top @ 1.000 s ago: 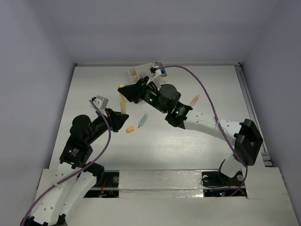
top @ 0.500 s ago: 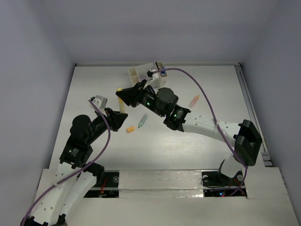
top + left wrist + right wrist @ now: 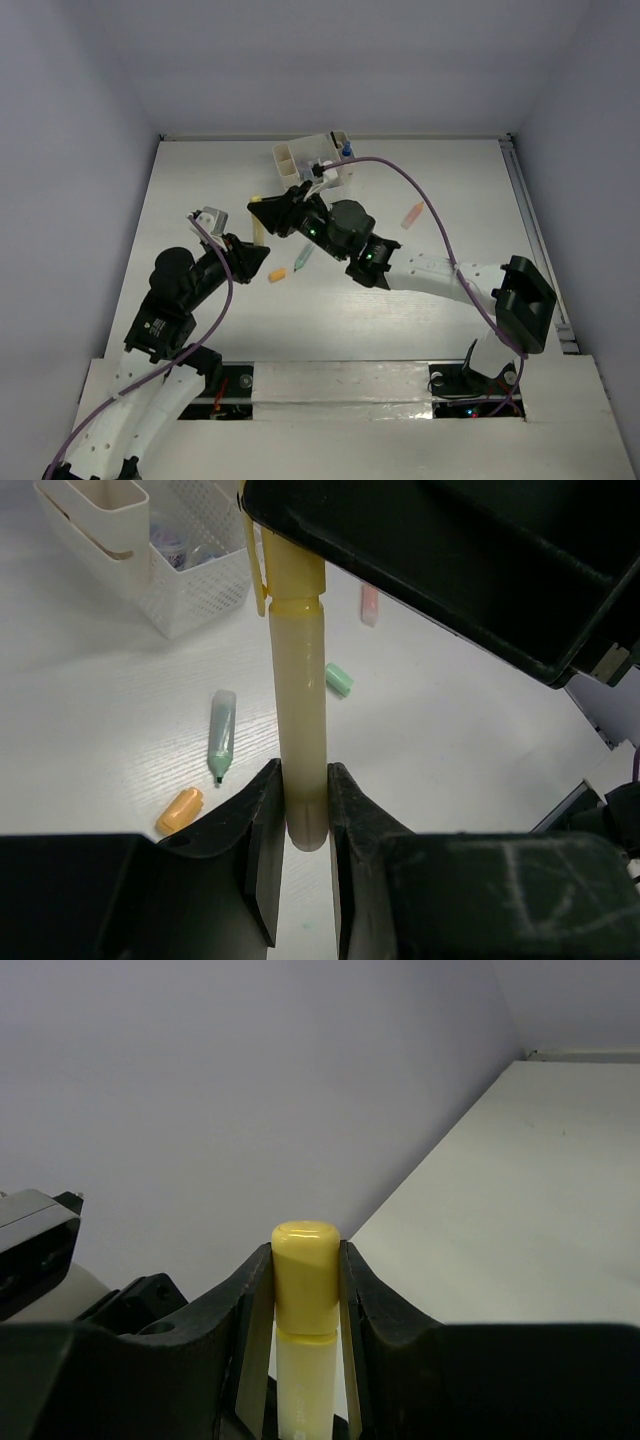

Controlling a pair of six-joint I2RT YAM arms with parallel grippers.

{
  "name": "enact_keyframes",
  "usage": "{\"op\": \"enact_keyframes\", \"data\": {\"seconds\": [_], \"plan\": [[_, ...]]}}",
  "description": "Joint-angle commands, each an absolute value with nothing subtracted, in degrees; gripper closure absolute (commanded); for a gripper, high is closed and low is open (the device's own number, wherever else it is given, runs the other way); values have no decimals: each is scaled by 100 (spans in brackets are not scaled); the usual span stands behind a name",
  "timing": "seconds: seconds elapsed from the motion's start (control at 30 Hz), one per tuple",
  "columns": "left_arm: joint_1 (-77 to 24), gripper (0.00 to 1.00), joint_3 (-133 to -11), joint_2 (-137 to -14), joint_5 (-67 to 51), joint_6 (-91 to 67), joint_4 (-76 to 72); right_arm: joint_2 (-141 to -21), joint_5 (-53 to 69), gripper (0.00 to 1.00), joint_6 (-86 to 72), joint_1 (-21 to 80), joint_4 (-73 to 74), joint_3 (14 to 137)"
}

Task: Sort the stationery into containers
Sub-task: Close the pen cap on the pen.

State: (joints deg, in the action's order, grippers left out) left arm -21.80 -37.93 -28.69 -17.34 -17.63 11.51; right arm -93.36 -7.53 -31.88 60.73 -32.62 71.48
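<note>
Clamping the blunt end of a pale yellow plastic highlighter pen (image 3: pixel 297 710), the left gripper (image 3: pixel 304 815) has its black fingers drawn in to a narrow gap, one pressed on each side of the barrel. The pen runs away from it toward the far side of the white table (image 3: pixel 420 310). Its brighter yellow cap (image 3: pixel 305 1260) is pinched between the fingers of the right gripper (image 3: pixel 305 1295), whose jaws are closed partway, tight on the cap. Both arms thus hold the one pen, left of the table's middle.

Just right of the left gripper lies a small orange plastic cap (image 3: pixel 278 274). A little beyond it a light green marker (image 3: pixel 304 257) lies flat, tip toward the near side. A small mint-green cap (image 3: pixel 338 678) shows past the marker in the left wrist view. Farther right, well apart, a salmon-pink marker (image 3: pixel 412 214) rests on the table.

At the far edge stands the cream-white plastic desk organizer (image 3: pixel 290 158), with a blue-capped clear bottle (image 3: pixel 345 150) at its right end.
</note>
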Motion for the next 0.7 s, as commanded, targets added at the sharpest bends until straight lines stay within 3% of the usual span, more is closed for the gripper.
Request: {"op": "enact_keyframes", "data": {"seconds": [0.0, 0.23, 0.67], "plan": [[-2180, 100, -3885, -2777, -1371, -1854, 598, -9308, -887, 100, -3313, 6267, -3392, 6970], [-2180, 100, -4025, -2874, -1046, -2048, 141, -9439, -660, 100, -4051, 6442, -3814, 6645], [-2180, 100, -5070, -3489, -853, -1617, 71, -9264, -299, 100, -3990, 6688, -3471, 5942]]}}
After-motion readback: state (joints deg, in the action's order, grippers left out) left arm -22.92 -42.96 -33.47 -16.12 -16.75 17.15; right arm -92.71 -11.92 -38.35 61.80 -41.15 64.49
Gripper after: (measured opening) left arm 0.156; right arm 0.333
